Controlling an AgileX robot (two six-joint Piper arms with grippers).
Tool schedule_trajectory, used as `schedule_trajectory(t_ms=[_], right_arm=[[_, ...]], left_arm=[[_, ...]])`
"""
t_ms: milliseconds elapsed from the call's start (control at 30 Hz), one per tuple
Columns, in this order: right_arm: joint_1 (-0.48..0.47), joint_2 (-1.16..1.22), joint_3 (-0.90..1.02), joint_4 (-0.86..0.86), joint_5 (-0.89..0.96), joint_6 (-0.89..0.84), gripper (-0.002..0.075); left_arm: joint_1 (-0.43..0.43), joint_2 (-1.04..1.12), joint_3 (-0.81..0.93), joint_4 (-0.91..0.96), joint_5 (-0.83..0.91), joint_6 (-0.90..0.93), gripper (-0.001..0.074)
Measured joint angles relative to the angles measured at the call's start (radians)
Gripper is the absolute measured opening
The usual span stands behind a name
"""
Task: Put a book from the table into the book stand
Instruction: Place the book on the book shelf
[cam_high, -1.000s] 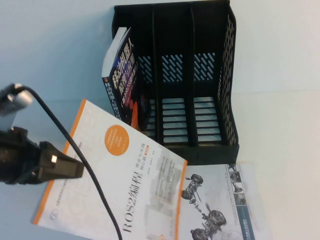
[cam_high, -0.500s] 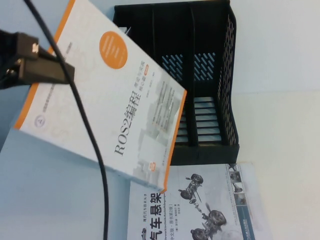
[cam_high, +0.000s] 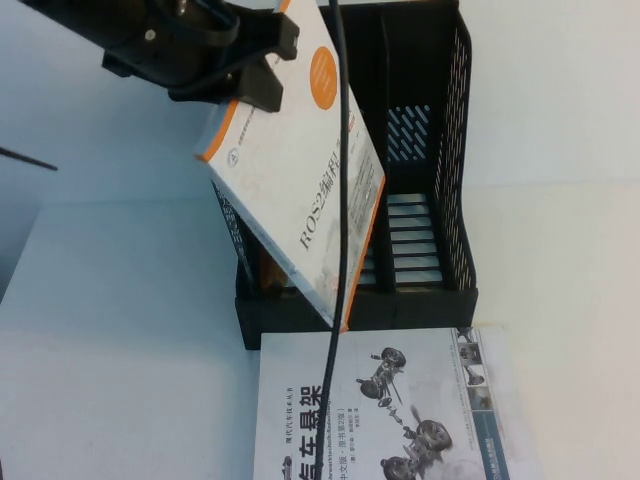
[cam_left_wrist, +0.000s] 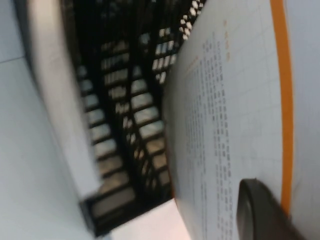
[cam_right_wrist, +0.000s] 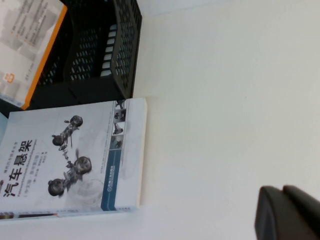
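My left gripper (cam_high: 262, 72) is shut on the top edge of a white and orange ROS book (cam_high: 305, 175). It holds the book tilted in the air over the left slots of the black mesh book stand (cam_high: 455, 150). The book's lower corner hangs near the stand's front wall. In the left wrist view one finger (cam_left_wrist: 260, 210) presses on the book's cover (cam_left_wrist: 235, 115), with the stand (cam_left_wrist: 120, 100) beyond it. My right gripper (cam_right_wrist: 286, 215) is shut and empty above bare table, off to the right of the books.
A second book with a car-suspension cover (cam_high: 400, 400) lies flat on the table in front of the stand; it also shows in the right wrist view (cam_right_wrist: 70, 155). My left arm's cable (cam_high: 340, 200) hangs across the held book. The stand's right slot is open.
My left gripper has lifted the ROS book up and to the right. The book has turned steeper and now covers the stand's left slots and the dark book there.
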Motion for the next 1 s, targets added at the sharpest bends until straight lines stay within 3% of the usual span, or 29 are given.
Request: schedule_trajectory(t_ms=[467, 1000], right_arm=[[0.000, 0.000, 0.000, 0.036, 0.006, 0.006, -0.0001], [0.000, 0.000, 0.000, 0.030, 0.008, 0.008, -0.0001]], left_arm=[[-0.007, 0.194, -0.213, 0.101, -0.051, -0.120, 0.0103], [-0.007, 0.241, -0.354, 0.106, -0.054, -0.148, 0.0103]])
